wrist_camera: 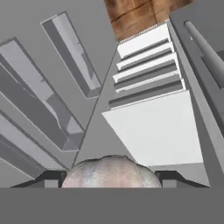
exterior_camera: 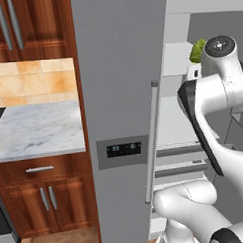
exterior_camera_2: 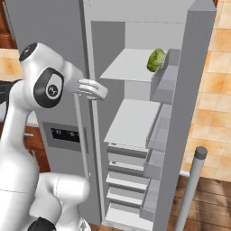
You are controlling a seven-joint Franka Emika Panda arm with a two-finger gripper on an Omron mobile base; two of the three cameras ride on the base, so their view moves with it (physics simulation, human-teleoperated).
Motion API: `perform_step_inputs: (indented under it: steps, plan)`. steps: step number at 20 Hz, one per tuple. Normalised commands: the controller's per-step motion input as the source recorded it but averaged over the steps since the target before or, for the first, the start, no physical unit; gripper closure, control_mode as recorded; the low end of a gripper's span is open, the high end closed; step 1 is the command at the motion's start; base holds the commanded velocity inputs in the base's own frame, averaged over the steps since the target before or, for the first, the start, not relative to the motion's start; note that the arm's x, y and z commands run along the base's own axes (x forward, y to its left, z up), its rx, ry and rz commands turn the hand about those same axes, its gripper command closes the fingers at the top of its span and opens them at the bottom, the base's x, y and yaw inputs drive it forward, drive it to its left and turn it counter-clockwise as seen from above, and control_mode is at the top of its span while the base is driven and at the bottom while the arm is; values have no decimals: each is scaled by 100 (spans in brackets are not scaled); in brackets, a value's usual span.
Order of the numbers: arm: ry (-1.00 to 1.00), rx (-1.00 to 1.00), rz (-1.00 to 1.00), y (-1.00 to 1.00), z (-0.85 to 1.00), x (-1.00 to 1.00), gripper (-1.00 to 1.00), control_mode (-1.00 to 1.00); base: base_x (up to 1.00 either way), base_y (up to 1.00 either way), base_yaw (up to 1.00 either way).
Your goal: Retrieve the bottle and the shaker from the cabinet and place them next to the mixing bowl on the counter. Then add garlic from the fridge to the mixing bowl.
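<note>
Wall: tan and cream square tiles (exterior_camera: 34,82) behind the counter, and the same tiling (exterior_camera_2: 216,85) to the right of the open steel appliance.
Floor: brown wooden planks (exterior_camera_2: 212,203) with darker seams.
Upper cupboards: reddish-brown wood doors (exterior_camera: 36,24) with slim silver bar handles.
Lower cupboards: a drawer with a horizontal handle (exterior_camera: 39,169) above two panel doors (exterior_camera: 47,202).
Light: even and soft, with no strong shadows.
</note>
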Motion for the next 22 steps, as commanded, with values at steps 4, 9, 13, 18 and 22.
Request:
perform_step_inputs:
  steps: [4, 9, 13, 18, 22]
  plan:
    - [12, 12, 4, 21, -59, 0, 100, -100, 0, 0, 0]
    - [10, 33, 18, 30, -96, 0, 100, -100, 0, 0, 0]
    - [6, 25, 21, 61, -96, 0, 100, -100, 0, 0, 0]
    - [13, 1, 6, 56, -52, 2, 100, -100, 0, 0, 0]
    - [4, 0, 1, 24, -54, 4, 100, -100, 0, 0, 0]
